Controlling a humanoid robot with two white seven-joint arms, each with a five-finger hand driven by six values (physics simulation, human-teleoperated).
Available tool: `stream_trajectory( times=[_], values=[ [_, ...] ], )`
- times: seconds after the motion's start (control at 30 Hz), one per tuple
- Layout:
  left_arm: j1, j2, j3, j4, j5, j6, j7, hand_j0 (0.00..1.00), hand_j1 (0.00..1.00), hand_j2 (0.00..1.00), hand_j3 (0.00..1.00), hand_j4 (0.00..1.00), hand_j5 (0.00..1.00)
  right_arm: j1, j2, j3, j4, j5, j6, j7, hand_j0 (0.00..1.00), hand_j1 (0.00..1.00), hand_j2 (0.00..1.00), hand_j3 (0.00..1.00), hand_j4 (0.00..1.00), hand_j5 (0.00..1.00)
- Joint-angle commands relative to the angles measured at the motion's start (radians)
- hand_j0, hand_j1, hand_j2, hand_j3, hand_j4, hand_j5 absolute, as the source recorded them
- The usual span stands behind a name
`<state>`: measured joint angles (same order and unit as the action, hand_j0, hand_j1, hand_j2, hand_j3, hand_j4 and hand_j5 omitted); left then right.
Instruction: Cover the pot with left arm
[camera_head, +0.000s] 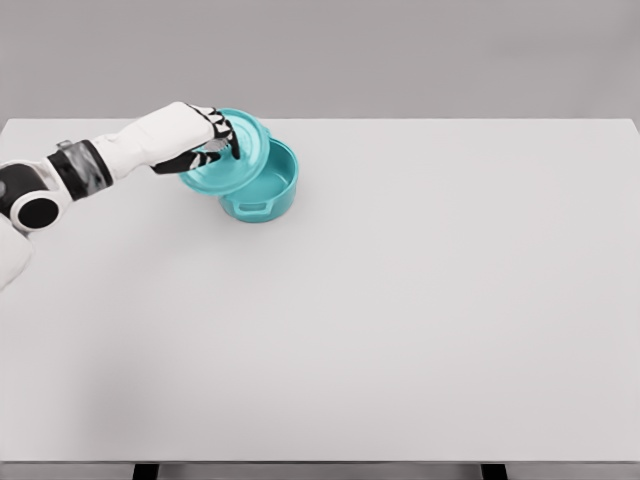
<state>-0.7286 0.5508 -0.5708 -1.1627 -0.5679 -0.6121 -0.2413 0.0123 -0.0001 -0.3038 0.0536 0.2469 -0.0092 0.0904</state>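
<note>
Head view: I am holding the lid (228, 152) in my left hand (200, 135), fingers wrapped on it, tilting over the pot (266, 190) on the counter (420, 300).

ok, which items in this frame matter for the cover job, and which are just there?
In the job:
- teal pot, partly uncovered
- teal lid, tilted over the pot's left rim
- left hand, fingers on the lid

Just there:
- white table, nothing else on it; right arm not in view

One pot (264, 192), one lid (245, 152), one hand (200, 137), one table (400, 300)
</note>
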Motion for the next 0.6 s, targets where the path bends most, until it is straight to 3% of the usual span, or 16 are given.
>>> stream_trajectory(
  times=[0.0, 0.33, 0.57],
  values=[
    [-0.002, -0.006, -0.02, 0.008, 0.006, 0.001, 0.0, 0.46, 0.46, 0.46, 0.46, 0.46, 0.46, 0.0, 0.0, 0.0, 0.002, 0.0, 0.0, 0.0, 1.0, 1.0, 1.0, 1.0, 1.0, 1.0],
    [-0.014, -0.054, -0.029, 0.028, -0.003, 0.001, 0.0, 0.46, 0.46, 0.46, 0.46, 0.46, 0.46, 0.0, 0.0, 0.0, 0.0, 0.0, 0.0, 0.0, 1.0, 1.0, 1.0, 1.0, 1.0, 1.0],
    [-0.04, -0.088, -0.049, 0.084, -0.01, 0.001, 0.0, 0.47, 0.47, 0.47, 0.47, 0.47, 0.47, 0.0, 0.0, 0.0, 0.0, 0.0, 0.0, 0.0, 1.0, 1.0, 1.0, 1.0, 1.0, 1.0]
  ],
)
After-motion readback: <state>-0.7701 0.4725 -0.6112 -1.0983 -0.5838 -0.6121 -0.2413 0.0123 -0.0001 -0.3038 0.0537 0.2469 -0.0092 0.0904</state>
